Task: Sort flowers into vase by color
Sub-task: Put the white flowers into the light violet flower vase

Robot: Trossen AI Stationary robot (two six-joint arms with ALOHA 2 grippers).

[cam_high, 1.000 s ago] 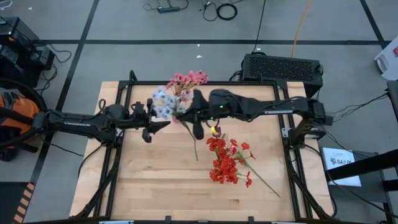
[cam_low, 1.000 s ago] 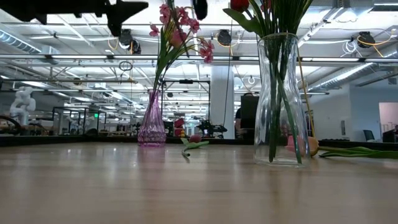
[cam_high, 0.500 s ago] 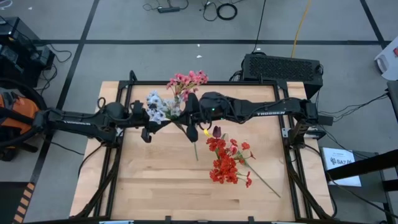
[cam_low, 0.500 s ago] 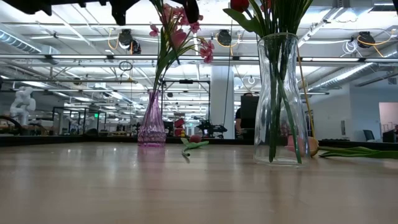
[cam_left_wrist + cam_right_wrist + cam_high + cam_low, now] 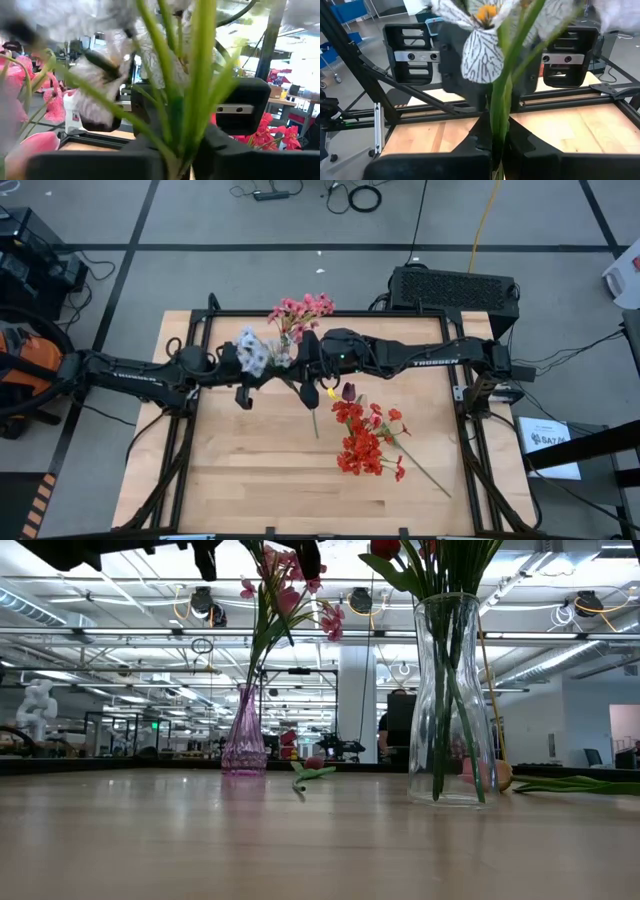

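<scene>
A pale blue-white flower [image 5: 251, 352] with a long green stalk [image 5: 308, 410] hangs high over the table's middle, between both grippers. My left gripper [image 5: 268, 372] reaches in from the left and is shut on the stalk just below the head. My right gripper [image 5: 301, 370] comes from the right and is shut on the same stalk. Pink flowers [image 5: 301, 309] stand in a pink vase [image 5: 244, 745] at the far side. Red flowers [image 5: 364, 442] and a maroon tulip [image 5: 348, 392] stand in a clear vase [image 5: 452, 700]. My left gripper pinches the green stalk with its leaves [image 5: 178, 142] between its two fingers, close under the head. The fingers lie level, from the table's left, across the stalk. The flower is clear of the table. My right gripper pinches the bare green stalk [image 5: 498, 131] between its two fingers, with the head showing just beyond them. It comes from the table's right and lies across the stalk. The flower is clear of the table.
A tulip on a long leafy stalk [image 5: 312, 770] lies on the table between the two vases. Green stalks [image 5: 575, 783] lie on the wood to the right of the clear vase. A black box [image 5: 455, 287] sits behind the far edge.
My left gripper has moved toward the table's right, up to the flower, and has shut on the stalk below the head. My right gripper has carried the flower a little toward the left, so the head now sits farther left.
</scene>
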